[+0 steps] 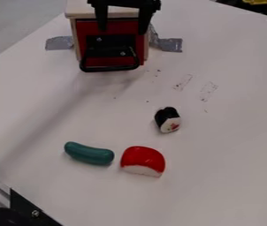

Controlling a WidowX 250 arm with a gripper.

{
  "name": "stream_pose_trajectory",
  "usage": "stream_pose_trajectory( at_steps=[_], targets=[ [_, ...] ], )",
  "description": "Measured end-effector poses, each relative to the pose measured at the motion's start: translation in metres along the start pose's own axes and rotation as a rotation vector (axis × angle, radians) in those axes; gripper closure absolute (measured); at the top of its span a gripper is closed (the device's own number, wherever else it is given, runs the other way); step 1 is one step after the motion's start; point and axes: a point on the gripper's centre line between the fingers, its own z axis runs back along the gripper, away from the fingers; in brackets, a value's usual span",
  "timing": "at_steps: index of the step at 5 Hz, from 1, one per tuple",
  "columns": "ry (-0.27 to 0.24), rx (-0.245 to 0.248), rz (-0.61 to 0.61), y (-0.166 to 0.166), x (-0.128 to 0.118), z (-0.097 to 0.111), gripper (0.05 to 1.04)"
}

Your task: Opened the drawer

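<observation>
The black gripper (123, 23) hangs at the top of the view, its two fingers spread apart and pointing down over the upper part of the red drawer front (89, 33). Pale wood of the small cabinet (74, 33) frames that front, which looks roughly flush with it. A black handle (109, 68) juts out low on the drawer, below the fingertips and not touched by them.
Silver tape (59, 43) holds the cabinet's sides to the white table (219, 132). Farther forward lie a black-and-white sushi piece (168, 119), a green cucumber-like toy (89, 153) and a red-and-white toy (143, 160). Black hardware (26, 209) occupies the lower left corner.
</observation>
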Motion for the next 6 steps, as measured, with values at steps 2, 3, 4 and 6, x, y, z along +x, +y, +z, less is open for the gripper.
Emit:
stream_pose_trajectory(
  at_steps=[2,3,4,6],
  targets=[
    [0.069,0.017,0.125,-0.010,0.008,-0.029,0.085],
    [0.082,0.022,0.245,-0.013,0.012,-0.036,0.085],
    [0.091,0.022,0.363,-0.014,0.007,-0.044,0.085],
    [0.132,0.000,0.454,-0.009,-0.025,-0.043,0.085]
  ],
)
